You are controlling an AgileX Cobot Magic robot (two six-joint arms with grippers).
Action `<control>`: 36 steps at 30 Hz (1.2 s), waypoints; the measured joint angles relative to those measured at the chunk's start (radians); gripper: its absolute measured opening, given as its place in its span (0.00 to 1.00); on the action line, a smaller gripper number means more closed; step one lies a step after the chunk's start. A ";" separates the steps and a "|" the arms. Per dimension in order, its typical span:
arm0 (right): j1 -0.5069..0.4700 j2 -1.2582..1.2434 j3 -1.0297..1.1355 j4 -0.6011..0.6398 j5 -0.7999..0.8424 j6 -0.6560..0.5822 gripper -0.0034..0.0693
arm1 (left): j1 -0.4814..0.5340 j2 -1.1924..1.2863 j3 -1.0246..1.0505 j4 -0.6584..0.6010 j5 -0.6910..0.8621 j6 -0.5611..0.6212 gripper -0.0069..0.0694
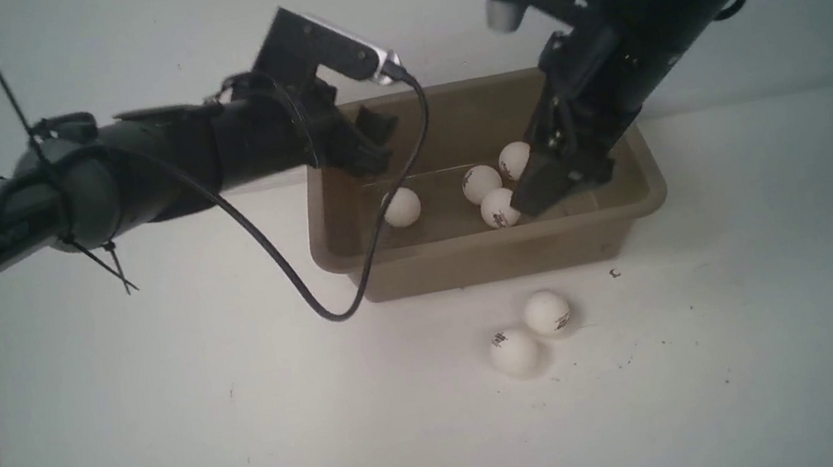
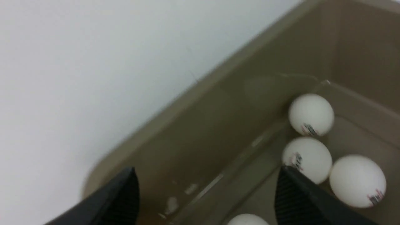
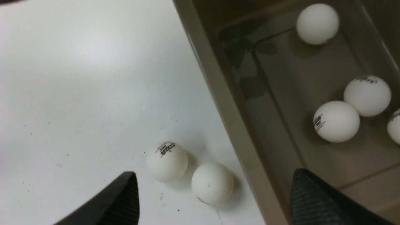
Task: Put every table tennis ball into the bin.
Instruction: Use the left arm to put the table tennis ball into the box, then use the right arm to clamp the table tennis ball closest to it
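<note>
Left gripper [image 1: 370, 149] jaws wide apart, nothing between them; in the left wrist view both fingers [image 2: 118, 200] frame bin wall, floor and the top of a ball beyond, touching no ball. It hangs over the rear left corner of the bin [image 1: 487, 256]. Right gripper [image 1: 544, 192] jaws also spread wide and empty, tilted down over the right part of the bin, tips well above the three balls [image 1: 500, 208]. Bin sits flat on the white table [image 1: 165, 440], open side up, long axis running left to right across the front view, near long wall facing the robot. Four balls inside: lone ball [image 1: 401, 207] on the floor toward the left end, the three clustered right of centre, touching or nearly so, dark logos showing on them. Two balls [image 1: 547, 312] lie on the table just in front of the bin's near wall, side by side with a small gap, logos visible. Black cable [image 1: 290, 278] from the left arm loops down in front of the bin's left corner.
</note>
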 joint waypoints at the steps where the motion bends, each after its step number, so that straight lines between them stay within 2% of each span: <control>1: 0.011 -0.002 0.000 -0.024 0.001 0.025 0.86 | 0.000 -0.044 0.019 0.000 -0.003 -0.003 0.78; 6: 0.018 -0.003 0.023 -0.032 0.000 0.045 0.86 | 0.000 -0.180 0.075 -0.001 -0.047 0.012 0.78; 10: 0.043 -0.003 0.070 -0.031 -0.002 0.053 0.86 | 0.000 -0.233 0.111 -0.008 -0.187 0.083 0.78; 16: 0.172 -0.003 0.110 -0.083 -0.003 0.080 0.86 | 0.000 -0.236 0.127 -0.015 -0.283 0.140 0.79; 22: 0.229 0.001 0.110 -0.168 -0.003 0.102 0.86 | 0.000 -0.236 0.127 -0.019 -0.292 0.165 0.79; 30: 0.228 0.094 0.110 -0.244 -0.005 -0.017 0.86 | 0.000 -0.236 0.129 -0.026 -0.356 0.210 0.79; 36: 0.229 0.126 0.110 -0.310 -0.011 -0.176 0.86 | 0.000 -0.236 0.129 -0.026 -0.362 0.228 0.79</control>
